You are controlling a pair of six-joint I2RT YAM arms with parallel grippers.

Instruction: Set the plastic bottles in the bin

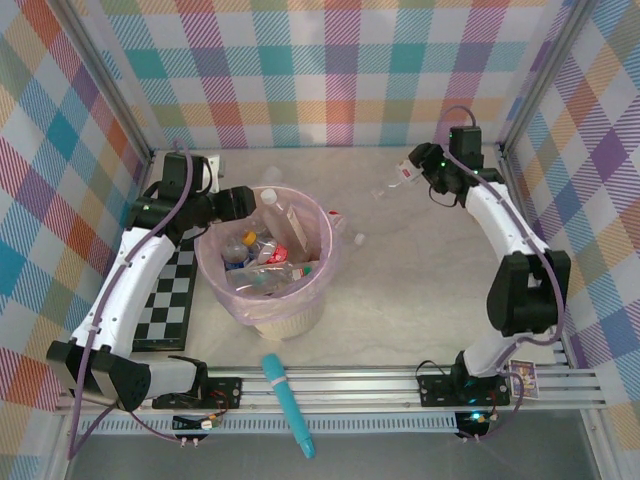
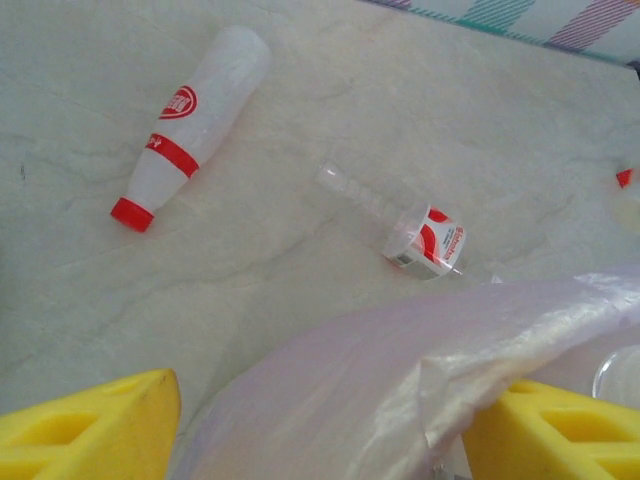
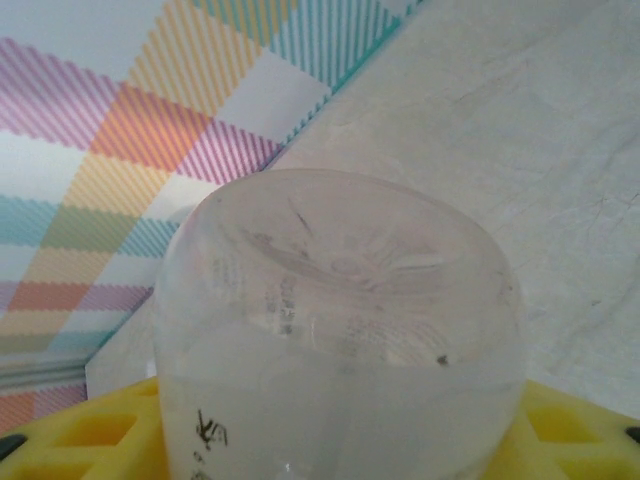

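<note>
The bin [image 1: 288,322] is a cream basket lined with a pink bag [image 2: 400,370], and several plastic bottles [image 1: 255,262] lie inside it. My left gripper [image 1: 260,199] hovers at the bin's far left rim. It is open, and the bag's edge lies between its yellow fingers [image 2: 95,430]. Beyond the bag, a clear bottle with a red cap [image 2: 190,125] and a small red-white labelled bottle [image 2: 428,238] lie on the table. My right gripper [image 1: 414,172] is at the far right, shut on a clear plastic bottle [image 3: 340,300] whose base faces the camera.
A long teal stick [image 1: 288,400] lies at the near edge of the table. A checkerboard mat [image 1: 170,300] sits left of the bin under my left arm. A small red piece [image 2: 624,178] lies on the table. Plaid walls close in the back and both sides.
</note>
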